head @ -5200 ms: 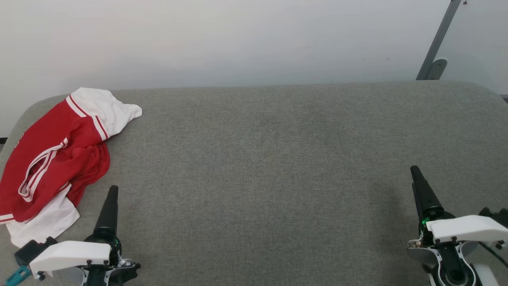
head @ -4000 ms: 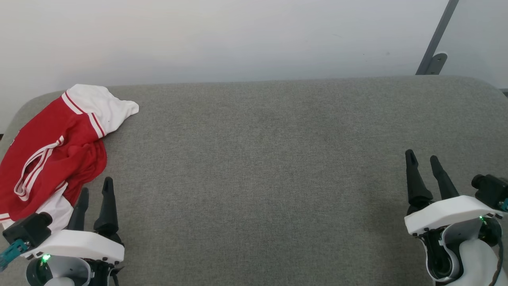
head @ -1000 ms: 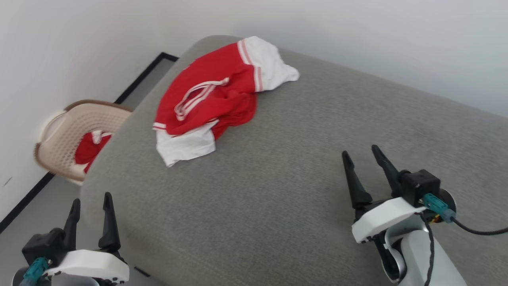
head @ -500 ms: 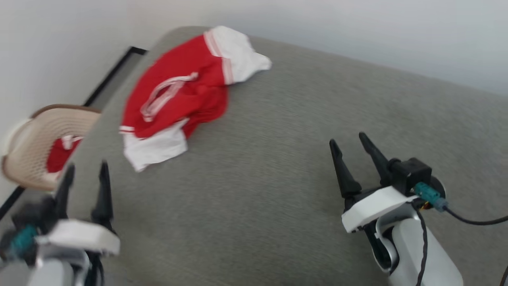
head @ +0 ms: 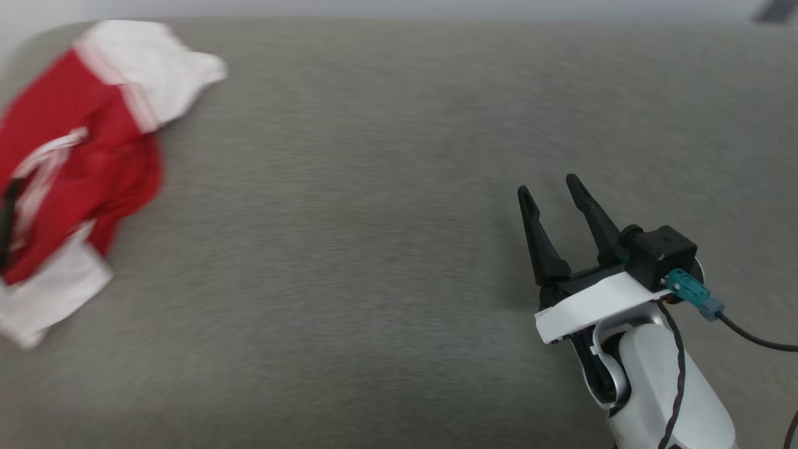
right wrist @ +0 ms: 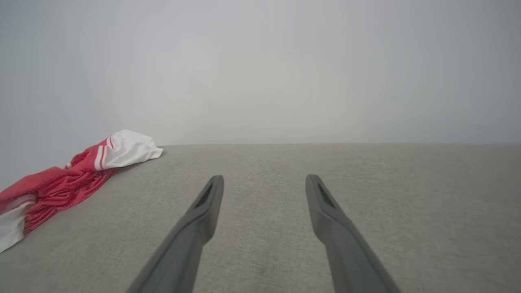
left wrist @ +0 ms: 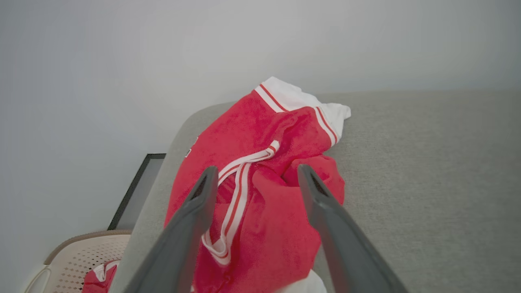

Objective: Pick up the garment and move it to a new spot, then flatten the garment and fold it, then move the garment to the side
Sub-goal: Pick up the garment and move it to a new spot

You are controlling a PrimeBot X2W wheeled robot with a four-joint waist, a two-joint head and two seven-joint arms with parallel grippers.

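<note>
Garment check first: the red garment [head: 75, 168] lies crumpled at nine o'clock in my head view, on the grey fabric tabletop [head: 374, 262], hard against its left side. One white sleeve pokes out at the far end, up toward eleven o'clock, and another white patch trails off at the near end, around eight. That view is smeared, so no lettering can be read.

Over to the left wrist view: my left fingers [left wrist: 201, 199] are spread wide, released, nothing between them but the sight of the cloth. The garment [left wrist: 260, 203] sits dead ahead at twelve o'clock, with white-and-red striped trim looping across it and running down toward seven. Whether the tips touch the cloth, I cannot tell. Down at seven o'clock, off the tabletop's rounded corner and lower, there's a beige perforated basket [left wrist: 73, 260] with a bit of red-and-white cloth [left wrist: 95, 278] inside.

Now the right side: my right fingers [head: 537, 240] stand at four o'clock in the head view, also spread and empty, pointing toward twelve over bare tabletop, well apart from the garment. A black camera block [head: 661, 255] with a teal plug [head: 692, 296] rides on that wrist.

From the right wrist view, right fingers [right wrist: 207, 203] released, the garment [right wrist: 81, 171] a low heap at nine o'clock, pale wall [right wrist: 260, 61] behind.
</note>
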